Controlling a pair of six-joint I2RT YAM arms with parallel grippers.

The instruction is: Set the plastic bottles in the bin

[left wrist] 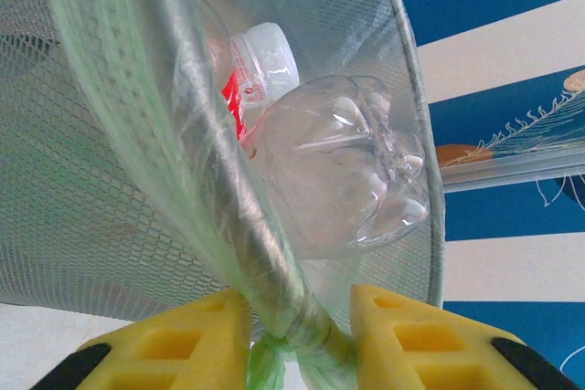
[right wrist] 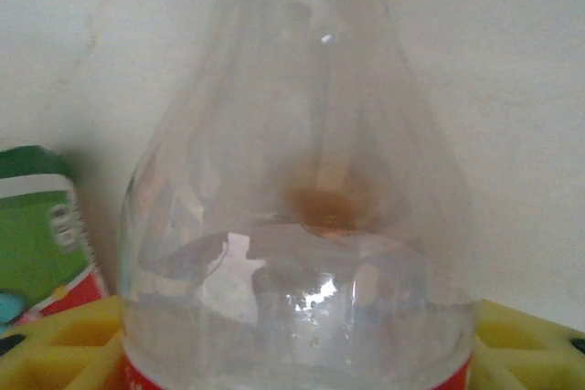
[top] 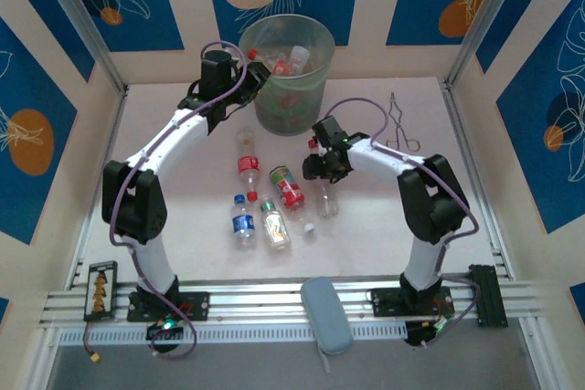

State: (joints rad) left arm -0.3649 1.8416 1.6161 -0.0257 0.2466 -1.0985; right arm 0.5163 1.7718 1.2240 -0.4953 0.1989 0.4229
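Note:
The bin (top: 291,89) stands at the back of the table with a green liner and a few plastic bottles (top: 288,63) inside. My left gripper (top: 253,73) is shut on the bin's rim (left wrist: 274,299), a yellow finger on each side. Behind the rim lies a clear bottle with a white cap (left wrist: 338,162). My right gripper (top: 322,167) is down over a clear red-labelled bottle (top: 327,196) lying on the table. That bottle (right wrist: 302,226) fills the gap between the yellow fingers (right wrist: 55,344) and touches both. Several more bottles lie left of it: red (top: 247,160), red-and-green (top: 289,187), blue (top: 243,221), green-white (top: 274,226).
Thin wire tongs (top: 400,125) lie at the back right of the table. A grey-blue oblong pad (top: 326,312) rests across the front rail. A white cap (top: 310,228) sits on one of the bottles. The red-and-green bottle's label (right wrist: 41,226) is just left of my right gripper.

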